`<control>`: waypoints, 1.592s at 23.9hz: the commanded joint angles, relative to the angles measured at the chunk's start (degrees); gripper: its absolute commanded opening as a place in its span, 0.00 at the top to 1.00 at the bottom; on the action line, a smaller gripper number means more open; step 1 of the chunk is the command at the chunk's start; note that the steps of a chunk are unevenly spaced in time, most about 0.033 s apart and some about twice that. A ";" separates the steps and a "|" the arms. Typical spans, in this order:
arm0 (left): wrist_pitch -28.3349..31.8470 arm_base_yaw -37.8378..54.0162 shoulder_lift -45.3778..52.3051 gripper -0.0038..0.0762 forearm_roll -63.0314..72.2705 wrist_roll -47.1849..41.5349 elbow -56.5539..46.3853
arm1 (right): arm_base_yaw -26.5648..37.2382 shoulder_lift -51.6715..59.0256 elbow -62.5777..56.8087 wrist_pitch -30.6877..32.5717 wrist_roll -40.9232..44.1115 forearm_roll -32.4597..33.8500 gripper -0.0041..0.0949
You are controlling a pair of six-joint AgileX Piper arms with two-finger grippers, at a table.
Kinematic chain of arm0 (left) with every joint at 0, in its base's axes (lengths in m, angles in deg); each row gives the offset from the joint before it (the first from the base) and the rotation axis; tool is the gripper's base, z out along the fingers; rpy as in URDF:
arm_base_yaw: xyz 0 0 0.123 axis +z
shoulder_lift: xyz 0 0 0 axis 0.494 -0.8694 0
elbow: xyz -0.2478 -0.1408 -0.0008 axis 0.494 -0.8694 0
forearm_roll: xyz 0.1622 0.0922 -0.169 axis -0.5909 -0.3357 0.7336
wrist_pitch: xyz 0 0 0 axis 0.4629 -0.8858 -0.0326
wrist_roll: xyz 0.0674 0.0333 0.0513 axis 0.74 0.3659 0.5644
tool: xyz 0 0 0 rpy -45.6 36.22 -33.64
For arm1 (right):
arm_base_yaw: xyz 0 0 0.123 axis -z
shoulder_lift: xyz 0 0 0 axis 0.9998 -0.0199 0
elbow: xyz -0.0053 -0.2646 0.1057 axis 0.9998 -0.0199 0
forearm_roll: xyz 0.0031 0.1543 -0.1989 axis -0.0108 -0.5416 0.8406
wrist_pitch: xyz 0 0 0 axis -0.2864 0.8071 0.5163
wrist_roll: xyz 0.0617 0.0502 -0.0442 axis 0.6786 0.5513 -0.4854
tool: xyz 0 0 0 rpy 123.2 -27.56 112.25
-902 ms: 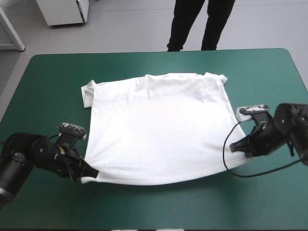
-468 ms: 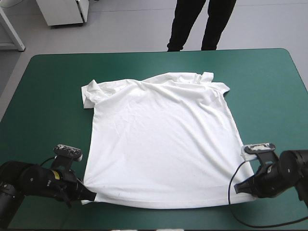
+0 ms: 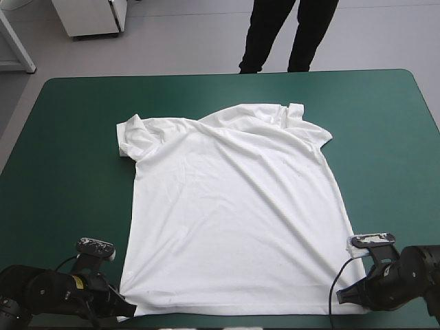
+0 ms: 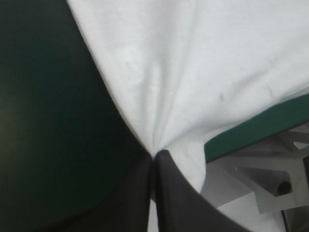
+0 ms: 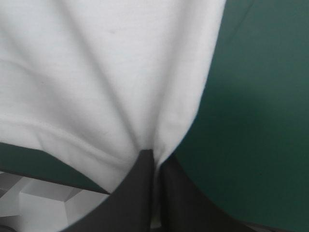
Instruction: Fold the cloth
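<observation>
The white T-shirt [image 3: 230, 213] lies spread almost flat on the teal-green table, collar end toward the far edge, hem along the near edge. My left gripper [image 3: 127, 307] is shut on the T-shirt at its near-left hem corner. My right gripper [image 3: 342, 297] is shut on the T-shirt at its near-right hem corner. In the left wrist view the cloth [image 4: 203, 72] fans out from the pinched fingertips [image 4: 153, 157], with the table's near edge beside them. The right wrist view shows the same: fabric [image 5: 106, 72] gathered into the closed tips [image 5: 153, 153].
Bare teal-green cover [image 3: 62, 151] lies to the left, and more [image 3: 392, 137] to the right and beyond the shirt. Both grippers sit close to the table's near edge. One sleeve [image 3: 130, 134] is bunched at the far left; the other [image 3: 302, 120] is folded over.
Both grippers have pulled the hem corners toward the near edge. The shirt stretched out longer and flatter, its collar end staying near the far edge.
</observation>
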 commanded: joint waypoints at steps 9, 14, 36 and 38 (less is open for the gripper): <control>-3.21 -0.17 0.49 0.97 4.20 0.02 -0.10 | -0.24 0.24 5.42 1.75 -0.89 0.02 0.96; -3.21 -0.17 0.49 0.74 5.79 0.14 1.98 | -0.24 0.24 11.88 1.75 -1.60 0.02 0.80; 3.74 2.59 -37.48 0.33 -13.56 -1.33 43.26 | -0.97 -32.08 52.44 -1.04 1.47 5.89 0.34; 5.74 4.06 -39.56 0.33 -13.56 -1.33 43.26 | -0.97 -33.84 54.09 -1.56 1.47 5.77 0.34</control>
